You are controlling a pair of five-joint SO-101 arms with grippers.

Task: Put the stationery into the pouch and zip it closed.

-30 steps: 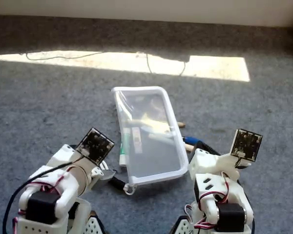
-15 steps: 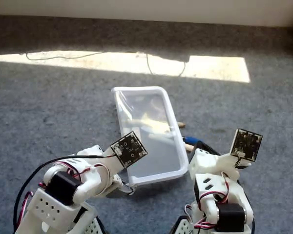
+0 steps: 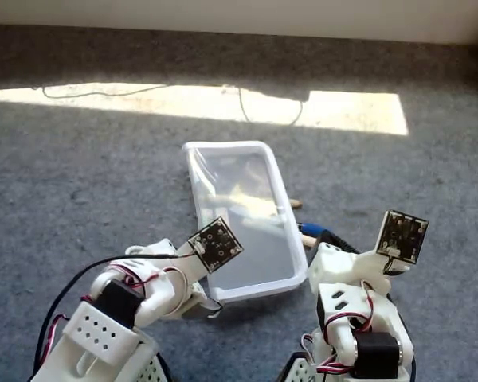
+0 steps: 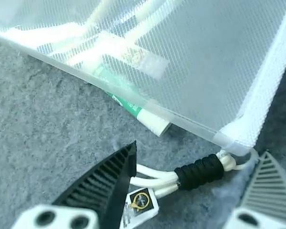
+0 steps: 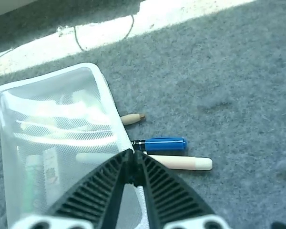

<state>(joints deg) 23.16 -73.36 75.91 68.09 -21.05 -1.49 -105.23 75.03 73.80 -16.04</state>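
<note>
The pouch [image 3: 243, 219] lies flat near the middle of the carpet [image 3: 80, 175], just ahead of both arms. A blue pen [image 5: 164, 143], a cream marker [image 5: 178, 163] and a tan pencil end [image 5: 132, 118] poke out of its long side. Judged from this, the main risk is a jam: if the zip is drawn now, the slider would likely catch on those three pieces. A green-and-white tube [image 4: 128, 102] sticks out past the pouch's edge by the corner and could snag as well. A tug on the pull cord [image 4: 200, 168] could also drag the light pouch across the carpet if nothing anchors it.

The left arm's fingers [image 4: 105, 181] are spread wide, one on each side of the cord at the pouch's corner, holding nothing. A small tag [image 4: 140, 202] lies close by and could be pinched by mistake. The right arm's fingers [image 5: 100, 186] are pressed together at the pouch's open edge beside the pen. Whether they pinch the rim cannot be told.
</note>
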